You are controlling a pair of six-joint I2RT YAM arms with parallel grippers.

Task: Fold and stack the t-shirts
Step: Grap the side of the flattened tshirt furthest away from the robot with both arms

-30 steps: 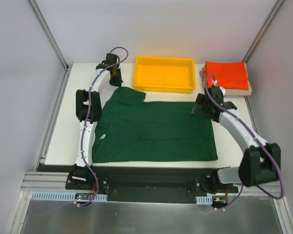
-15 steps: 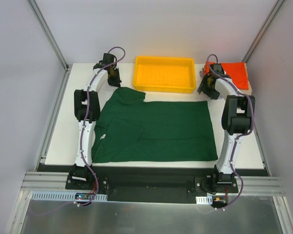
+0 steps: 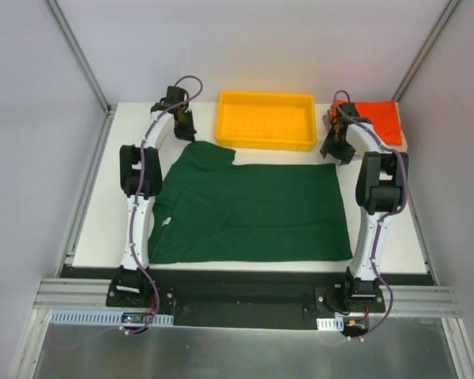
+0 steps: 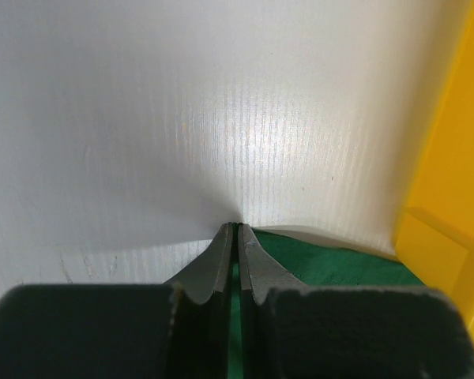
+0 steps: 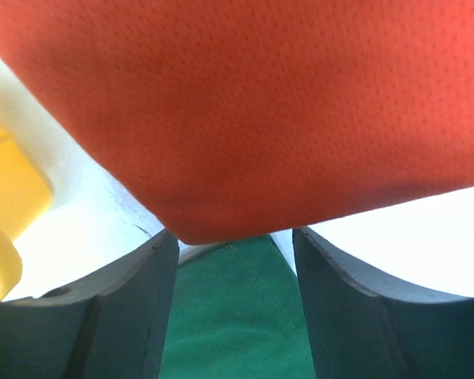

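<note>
The dark green t-shirt (image 3: 253, 209) lies spread on the white table, its left side folded in. My left gripper (image 3: 184, 126) is at the shirt's far left corner. In the left wrist view it (image 4: 237, 226) is shut, with green cloth (image 4: 332, 264) showing in the thin gap between the fingers. My right gripper (image 3: 336, 147) is at the shirt's far right corner. In the right wrist view it (image 5: 235, 237) is open, with the green hem (image 5: 245, 316) between the fingers. The folded orange-red t-shirt (image 3: 379, 118) lies just beyond it and fills the upper half of that view (image 5: 253, 110). I cannot make out any tan or lavender shirts.
A yellow plastic tray (image 3: 265, 145) stands at the far middle of the table, between the two grippers. It shows at the right edge of the left wrist view (image 4: 450, 197) and at the left of the right wrist view (image 5: 8, 197). Metal frame posts stand at both far corners.
My right arm has swung from the middle right of the table out to the shirt's far right corner beside the orange-red shirt. The left gripper has barely moved.
</note>
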